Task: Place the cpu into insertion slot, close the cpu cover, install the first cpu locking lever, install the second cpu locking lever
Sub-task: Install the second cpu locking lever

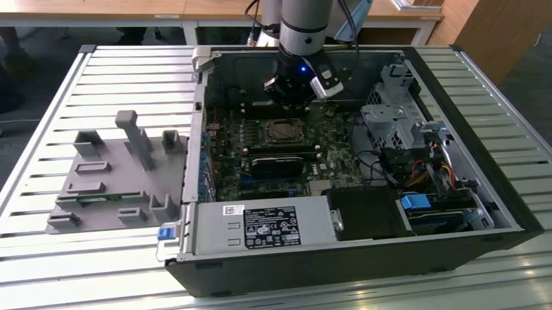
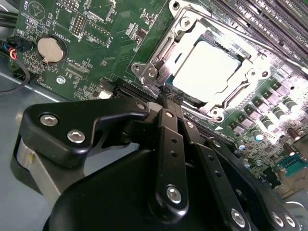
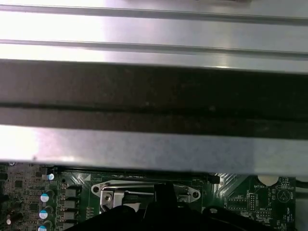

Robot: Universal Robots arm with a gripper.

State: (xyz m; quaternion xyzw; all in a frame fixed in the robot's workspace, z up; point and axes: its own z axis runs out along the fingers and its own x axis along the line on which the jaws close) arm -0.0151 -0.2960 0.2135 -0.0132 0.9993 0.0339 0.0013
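Note:
The cpu [image 2: 207, 67], a pale silvery square, lies in the insertion slot [image 1: 270, 123] amid the green motherboard. The cpu cover [image 2: 161, 54], a metal frame with an open window, lies flat over the chip's edges. My gripper [image 2: 168, 92] hovers at the socket's edge, by the cover's corner tab. Its black fingers [image 2: 166, 134] meet at the tips, shut, with nothing visible between them. In the exterior view the gripper [image 1: 296, 97] hangs just behind the socket, near the case's back wall. The cover's edge [image 3: 144, 188] appears in the first wrist view. How the locking levers stand I cannot tell.
A black heat-sinked module [image 1: 278, 166] lies in front of the socket, and a power supply [image 1: 258, 226] lies nearer still. A drive cage [image 1: 392, 126] and cables [image 1: 423, 171] fill the exterior view's right. The case wall [image 3: 154, 91] rises close by. A grey fixture [image 1: 112, 174] sits outside the case.

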